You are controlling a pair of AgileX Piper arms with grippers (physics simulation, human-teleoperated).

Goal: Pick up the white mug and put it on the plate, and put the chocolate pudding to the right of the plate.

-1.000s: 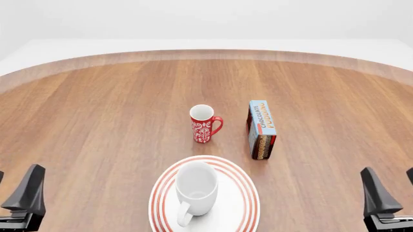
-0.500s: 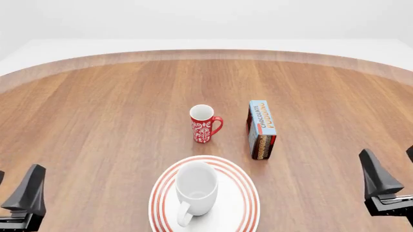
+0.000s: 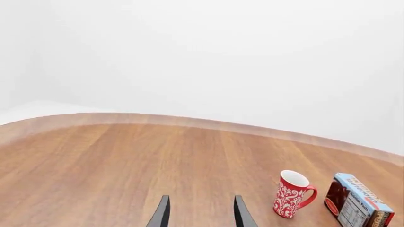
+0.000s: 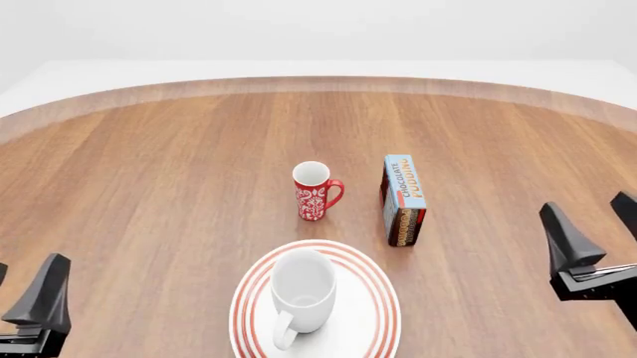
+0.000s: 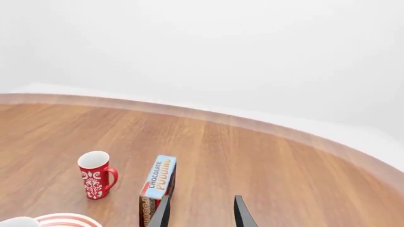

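Note:
The white mug point(image 4: 301, 292) stands upright on the plate point(image 4: 383, 302) at the table's near middle, its handle toward me. The chocolate pudding point(image 4: 403, 198) box stands on edge behind the plate's right side, apart from it. My right gripper point(image 4: 597, 231) is open and empty, to the right of the box and the plate. My left gripper point(image 4: 22, 294) is open and empty at the near left. In the right wrist view the open gripper point(image 5: 200, 213) points just beside the pudding point(image 5: 156, 188), with the plate's rim point(image 5: 63, 220) at the edge.
A slim red mug with a white pattern point(image 4: 316, 192) stands left of the pudding box and behind the plate. It also shows in the left wrist view point(image 3: 292, 194) and the right wrist view point(image 5: 96, 182). The round wooden table's far edge point(image 4: 318, 83) curves behind.
My right gripper has moved forward over the table and slightly left, toward the pudding box. The left gripper, mugs, plate and box have not moved.

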